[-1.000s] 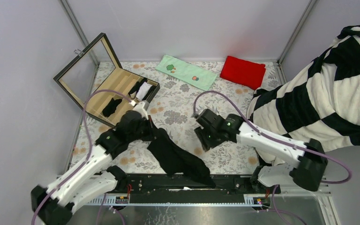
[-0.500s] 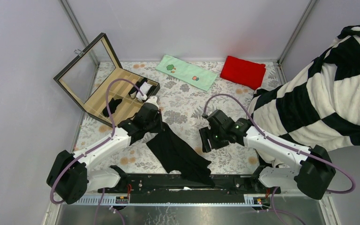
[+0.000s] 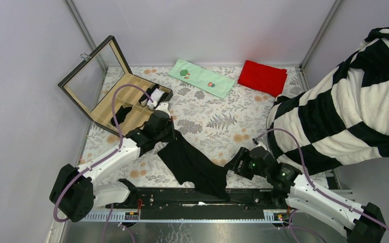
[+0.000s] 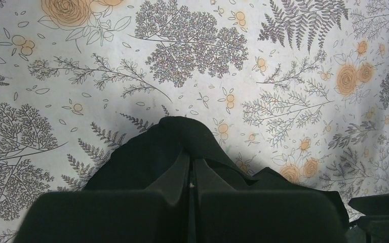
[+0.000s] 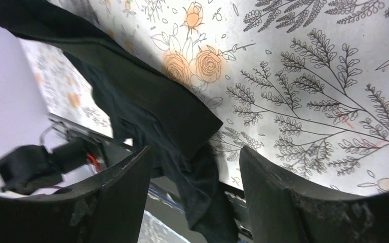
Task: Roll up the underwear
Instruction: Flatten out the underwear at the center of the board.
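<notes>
A black underwear [image 3: 192,164] lies stretched on the floral table cloth, its near end hanging over the table's front edge. My left gripper [image 3: 168,137] is shut on its far corner; in the left wrist view the black cloth [image 4: 172,139] bulges out past the closed fingertips. My right gripper [image 3: 231,166] is open, right next to the garment's near right corner. In the right wrist view the black cloth [image 5: 182,126] lies between and beyond the open fingers [image 5: 126,187]. More black underwear [image 3: 120,115] sits in the wooden box [image 3: 112,96].
A green towel [image 3: 201,78] and a red cloth [image 3: 262,77] lie at the back. The black-and-white striped blanket [image 3: 349,101] covers the right side. The box with its open lid stands at the back left. The black rail [image 3: 182,197] runs along the table's front edge.
My right arm has pulled back toward the front edge and now sits at the garment's near right corner. My left gripper moved away from the front edge with the cloth, then held still.
</notes>
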Robot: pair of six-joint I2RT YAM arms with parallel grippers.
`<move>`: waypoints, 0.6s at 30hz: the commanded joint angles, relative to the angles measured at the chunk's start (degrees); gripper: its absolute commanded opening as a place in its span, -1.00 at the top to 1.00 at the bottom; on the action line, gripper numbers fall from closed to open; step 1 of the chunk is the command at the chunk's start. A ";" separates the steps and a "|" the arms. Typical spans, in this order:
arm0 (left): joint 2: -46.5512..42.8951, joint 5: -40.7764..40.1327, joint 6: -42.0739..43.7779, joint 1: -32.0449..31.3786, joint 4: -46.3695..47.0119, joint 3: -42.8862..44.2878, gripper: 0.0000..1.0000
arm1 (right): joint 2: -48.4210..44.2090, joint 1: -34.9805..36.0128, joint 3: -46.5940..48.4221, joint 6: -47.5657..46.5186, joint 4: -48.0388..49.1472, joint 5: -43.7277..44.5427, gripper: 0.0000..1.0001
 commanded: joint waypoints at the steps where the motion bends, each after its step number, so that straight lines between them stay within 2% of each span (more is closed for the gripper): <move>1: -0.12 0.19 1.09 0.34 3.89 -1.00 1.00 | -4.02 0.15 -4.71 13.36 9.26 3.60 -0.38; 6: 0.21 0.69 1.05 0.34 4.03 -1.40 1.00 | 0.22 0.15 -6.38 14.43 14.02 1.02 -0.30; 9: 0.53 0.58 1.15 0.32 4.17 -1.44 1.00 | 3.97 0.12 -7.50 15.30 20.65 -1.43 -0.27; 13: 0.88 0.67 1.31 0.34 4.21 -1.38 1.00 | 9.11 0.17 -7.46 15.35 25.95 -2.12 -0.14; 16: 0.71 0.31 1.47 0.34 3.87 -1.44 1.00 | 12.01 0.13 -6.38 13.91 26.74 -2.48 0.21; 18: 0.27 0.01 1.48 0.41 3.42 -1.35 1.00 | 11.86 0.12 -4.72 11.41 24.37 -1.53 0.62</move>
